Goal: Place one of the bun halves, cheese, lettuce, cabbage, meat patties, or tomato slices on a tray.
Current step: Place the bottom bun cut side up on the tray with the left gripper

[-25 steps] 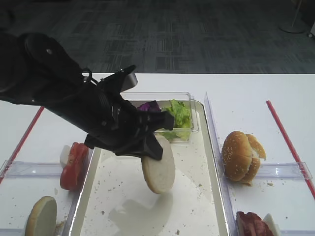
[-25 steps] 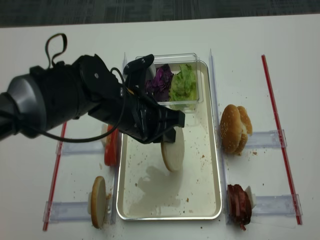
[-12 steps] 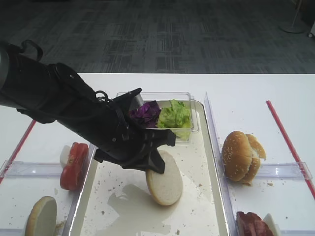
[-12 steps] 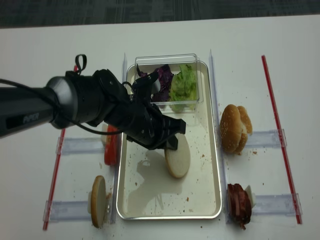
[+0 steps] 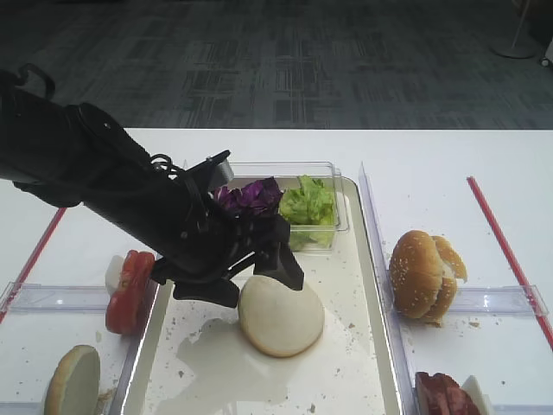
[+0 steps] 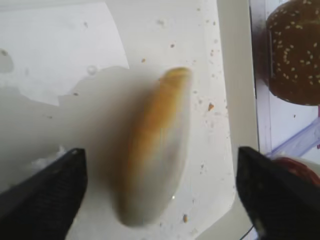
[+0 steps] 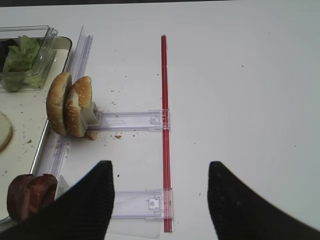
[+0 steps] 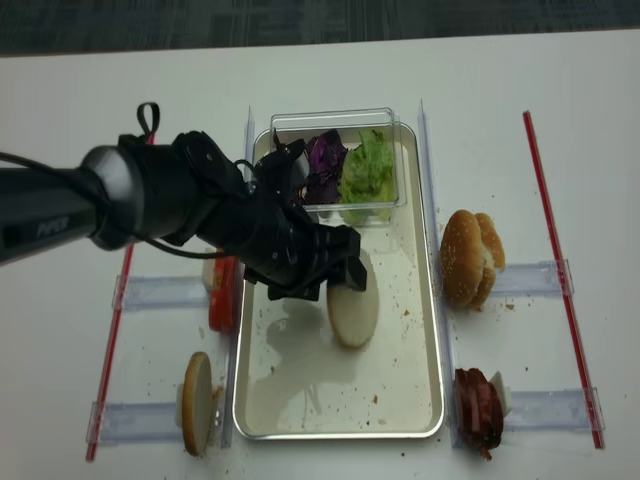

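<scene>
The flat cream round bun half (image 5: 281, 315) is tipping over mid-tray, clear of the large silvery-rimmed tray's (image 8: 436, 330) rims, between the left gripper's (image 6: 157, 187) released fingers (image 6: 47, 197)

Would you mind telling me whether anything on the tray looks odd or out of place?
The tray floor is speckled with crumbs, and a clear tub of cabbage and lettuce sits on its far end. The bun half is tipping over under the open left gripper. Nothing looks damaged.

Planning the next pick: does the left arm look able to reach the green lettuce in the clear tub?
Probably yes: the left gripper hangs open over the tray, the lettuce lies uncovered just beyond, nothing between.
</scene>
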